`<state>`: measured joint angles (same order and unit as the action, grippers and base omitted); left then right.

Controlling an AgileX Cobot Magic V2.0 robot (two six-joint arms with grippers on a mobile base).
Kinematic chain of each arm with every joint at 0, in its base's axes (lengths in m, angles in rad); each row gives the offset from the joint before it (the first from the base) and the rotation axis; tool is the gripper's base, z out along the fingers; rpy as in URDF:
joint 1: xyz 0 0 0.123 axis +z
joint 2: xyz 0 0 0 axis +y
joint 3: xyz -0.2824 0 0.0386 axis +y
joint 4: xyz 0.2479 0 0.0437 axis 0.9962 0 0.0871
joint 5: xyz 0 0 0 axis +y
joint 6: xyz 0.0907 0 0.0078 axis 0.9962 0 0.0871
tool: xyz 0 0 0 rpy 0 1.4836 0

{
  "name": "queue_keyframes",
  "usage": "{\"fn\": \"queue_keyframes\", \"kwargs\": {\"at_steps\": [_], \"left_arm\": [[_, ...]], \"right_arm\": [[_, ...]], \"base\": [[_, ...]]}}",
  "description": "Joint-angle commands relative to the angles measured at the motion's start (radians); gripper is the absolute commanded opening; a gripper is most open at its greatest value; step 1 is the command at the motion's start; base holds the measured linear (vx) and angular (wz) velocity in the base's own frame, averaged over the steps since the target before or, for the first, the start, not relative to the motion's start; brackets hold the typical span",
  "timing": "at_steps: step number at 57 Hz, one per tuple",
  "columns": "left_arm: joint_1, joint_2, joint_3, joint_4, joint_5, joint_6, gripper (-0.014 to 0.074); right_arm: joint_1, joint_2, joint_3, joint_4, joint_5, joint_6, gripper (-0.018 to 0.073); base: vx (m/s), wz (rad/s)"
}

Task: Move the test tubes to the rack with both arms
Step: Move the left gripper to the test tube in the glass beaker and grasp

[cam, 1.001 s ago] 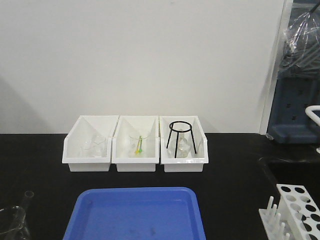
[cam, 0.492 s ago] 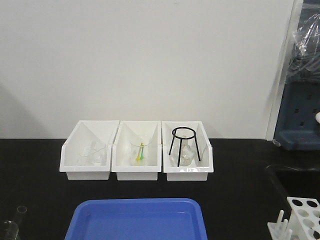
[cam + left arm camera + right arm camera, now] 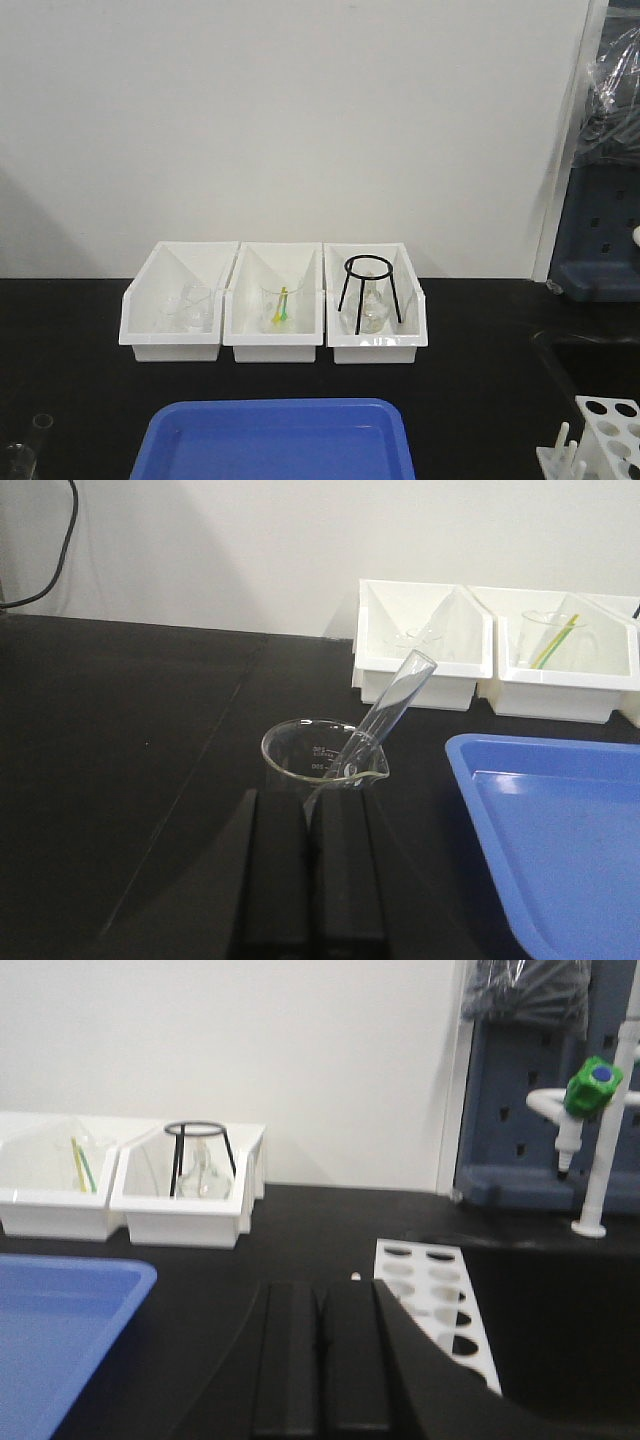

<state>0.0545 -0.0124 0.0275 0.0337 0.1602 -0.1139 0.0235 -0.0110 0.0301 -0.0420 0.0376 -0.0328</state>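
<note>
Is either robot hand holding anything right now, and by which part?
Nothing. The left hand and right hand are shut and empty; the test tube leans in the beaker.

Straight ahead of your left fingers (image 3: 275, 880) the beaker (image 3: 300, 755) blocks the way, with a test tube (image 3: 398, 698) leaning out of it up and to the right. To their left the tabletop (image 3: 120, 780) is bare; to their right is the blue tray (image 3: 560, 830). At your right fingers (image 3: 290, 1360), the rack (image 3: 418, 1272) is just to the right and the tray is on the left. Ahead is bare tabletop up to the white bins (image 3: 180, 1222).
</note>
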Motion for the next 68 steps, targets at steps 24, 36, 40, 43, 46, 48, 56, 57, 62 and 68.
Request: {"fn": "queue_keyframes", "kwargs": {"at_steps": [24, 36, 40, 43, 46, 48, 56, 57, 62, 68], "left_arm": [[-0.001, -0.003, -0.027, -0.011, -0.322, -0.043, -0.0004], [-0.001, -0.003, -0.044, -0.009, -0.526, -0.043, -0.0004], [-0.003, -0.003, -0.071, -0.002, -0.494, -0.043, -0.0004], [-0.003, -0.003, -0.1, 0.008, -0.452, -0.043, -0.0004], [-0.003, 0.001, -0.141, 0.039, -0.403, -0.041, -0.0003], [-0.003, 0.009, -0.168, 0.07, -0.374, -0.041, -0.0001], [-0.003, 0.074, -0.265, 0.176, -0.279, -0.042, 0.0013], [-0.003, 0.089, -0.277, 0.18, -0.264, -0.042, 0.0017], [-0.003, 0.148, -0.306, 0.182, -0.226, -0.043, 0.0043], [-0.003, 0.23, -0.304, 0.182, -0.205, -0.043, 0.0092]], "right_arm": [[-0.003, -0.01, -0.036, -0.005, -0.216, -0.004, -0.0008], [-0.003, 0.042, -0.172, -0.013, -0.064, -0.005, -0.0007], [-0.003, 0.075, -0.217, -0.011, -0.073, -0.005, -0.0005], [-0.003, 0.096, -0.245, -0.012, -0.073, -0.005, -0.0003], [-0.003, 0.128, -0.275, -0.012, -0.07, -0.005, -0.0001], [-0.003, 0.149, -0.294, -0.012, -0.068, -0.005, 0.0002], [-0.003, 0.234, -0.339, -0.01, -0.06, -0.005, 0.0034], [-0.003, 0.242, -0.34, -0.009, -0.06, -0.005, 0.004], [-0.003, 0.29, -0.346, -0.007, -0.06, -0.005, 0.0085], [-0.003, 0.344, -0.346, -0.007, -0.062, -0.005, 0.0164]], "base": [[0.0, 0.0], [0.0, 0.0], [0.0, 0.0], [0.0, 0.0], [0.0, 0.0], [0.0, 0.0], [0.0, 0.0], [0.0, 0.0], [0.0, 0.0], [0.0, 0.0]]}}
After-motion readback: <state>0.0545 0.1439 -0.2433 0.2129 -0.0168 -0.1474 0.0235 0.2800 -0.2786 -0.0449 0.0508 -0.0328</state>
